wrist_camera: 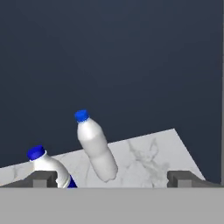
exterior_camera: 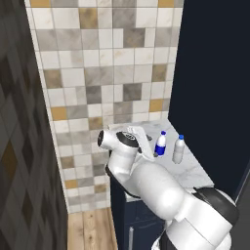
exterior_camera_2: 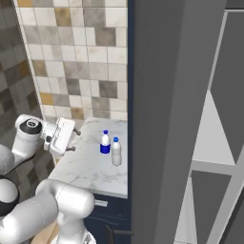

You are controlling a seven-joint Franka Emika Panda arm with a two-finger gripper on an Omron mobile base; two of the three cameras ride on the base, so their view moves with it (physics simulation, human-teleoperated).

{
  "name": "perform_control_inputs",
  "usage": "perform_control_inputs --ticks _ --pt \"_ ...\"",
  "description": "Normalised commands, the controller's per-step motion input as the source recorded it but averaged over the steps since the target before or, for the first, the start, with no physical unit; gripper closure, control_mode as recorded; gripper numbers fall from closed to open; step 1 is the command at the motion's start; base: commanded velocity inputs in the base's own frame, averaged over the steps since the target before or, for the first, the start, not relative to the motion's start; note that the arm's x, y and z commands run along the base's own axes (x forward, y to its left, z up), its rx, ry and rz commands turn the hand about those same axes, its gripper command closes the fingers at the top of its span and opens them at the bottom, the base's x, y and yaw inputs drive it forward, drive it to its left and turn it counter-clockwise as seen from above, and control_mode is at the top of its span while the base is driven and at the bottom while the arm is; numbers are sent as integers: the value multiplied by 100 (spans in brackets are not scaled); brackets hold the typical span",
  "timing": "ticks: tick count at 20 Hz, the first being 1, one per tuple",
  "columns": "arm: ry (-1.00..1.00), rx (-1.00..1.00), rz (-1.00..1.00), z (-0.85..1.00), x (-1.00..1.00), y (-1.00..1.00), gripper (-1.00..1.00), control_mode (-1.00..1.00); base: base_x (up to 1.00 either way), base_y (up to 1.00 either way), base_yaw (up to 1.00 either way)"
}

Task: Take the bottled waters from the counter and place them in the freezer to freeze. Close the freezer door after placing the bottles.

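Note:
Two bottled waters stand upright near the right side of the marble counter (exterior_camera_2: 86,169). The dark-blue-labelled bottle (exterior_camera_2: 105,143) (exterior_camera: 160,144) is nearer the tiled wall, and the plain whitish bottle (exterior_camera_2: 116,151) (exterior_camera: 178,150) stands just beside it. My gripper (exterior_camera_2: 73,140) (exterior_camera: 148,146) hovers over the counter to their left, open and holding nothing, a short way off. In the hand view the plain bottle (wrist_camera: 96,146) shows between the fingertips (wrist_camera: 43,178), and the labelled bottle (wrist_camera: 46,166) sits behind the left one. The freezer's (exterior_camera_2: 209,157) light grey shelves show at the right.
A tall dark grey panel (exterior_camera_2: 174,119) rises right beside the counter, between the bottles and the freezer shelves. A tiled wall (exterior_camera: 102,73) backs the counter. The navy cabinet (exterior_camera_2: 112,209) with a silver handle sits below. Wooden floor (exterior_camera: 90,229) lies to the left.

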Motion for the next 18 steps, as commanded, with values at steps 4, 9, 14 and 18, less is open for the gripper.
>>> perform_control_inputs --ticks 4,9,14,18 --pt "0 0 0 -6 40 -28 -100 -100 0 0 0" --pt "3 0 -1 -13 38 -36 -100 -100 0 0 0" --pt "0 0 -2 -1 4 2 -100 -100 0 0 0" --pt "2 0 0 -19 18 -1 -100 -100 0 0 0"
